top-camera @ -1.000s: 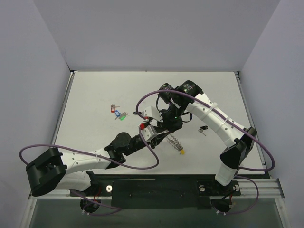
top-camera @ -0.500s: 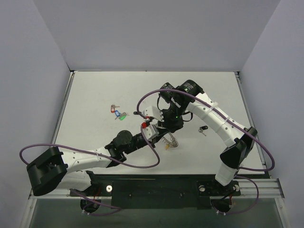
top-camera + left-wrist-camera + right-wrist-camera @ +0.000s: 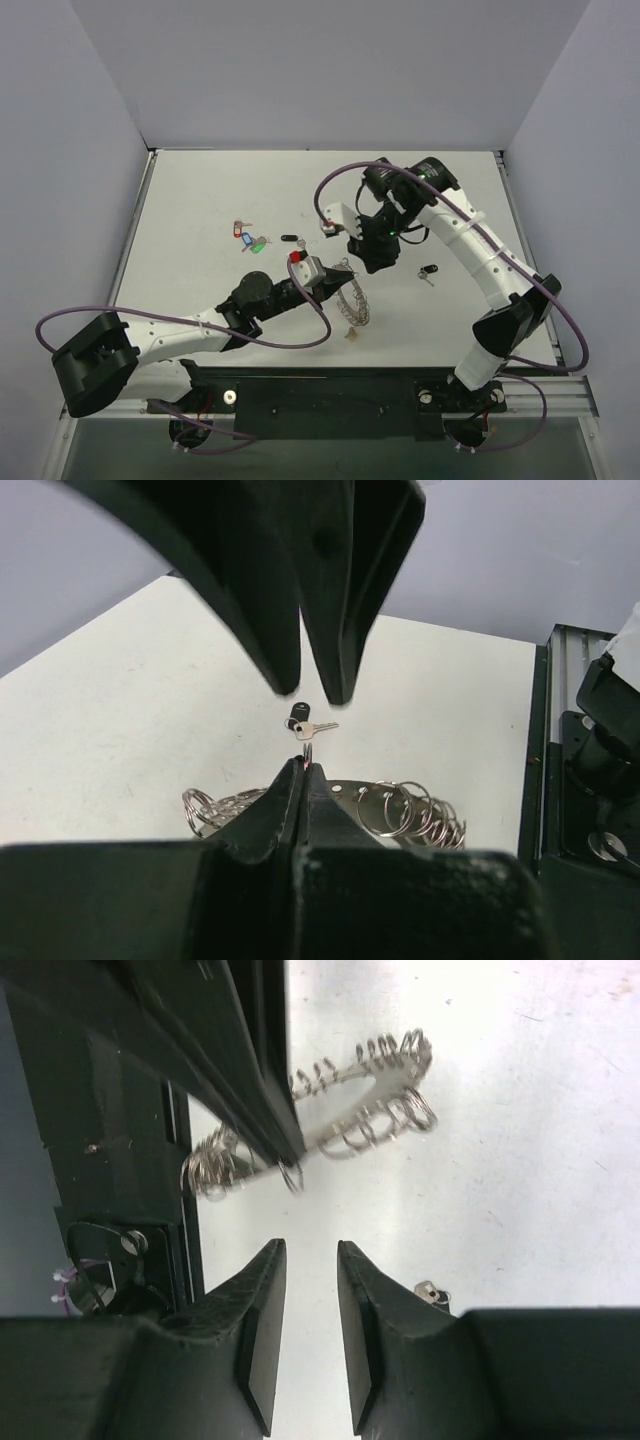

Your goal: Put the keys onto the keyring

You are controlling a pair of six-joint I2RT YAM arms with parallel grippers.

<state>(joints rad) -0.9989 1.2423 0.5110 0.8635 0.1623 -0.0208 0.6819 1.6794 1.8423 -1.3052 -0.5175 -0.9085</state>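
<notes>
Top external: keyring (image 3: 354, 300) mid-table, held up in the air; keys (image 3: 246, 239) well left.
Left wrist: left gripper (image 3: 306, 770) clamped on a keyring loop.
Right wrist: right gripper (image 3: 310, 1252) narrowly parted, empty.

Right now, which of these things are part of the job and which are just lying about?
Job:
keyring, pinched in left claw
yellow key
black key
second black key
coloured keys

Not the job:
purple cable
front rail

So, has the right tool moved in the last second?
Yes. The right tool shifted right, toward the right-hand black-tagged key.
</notes>
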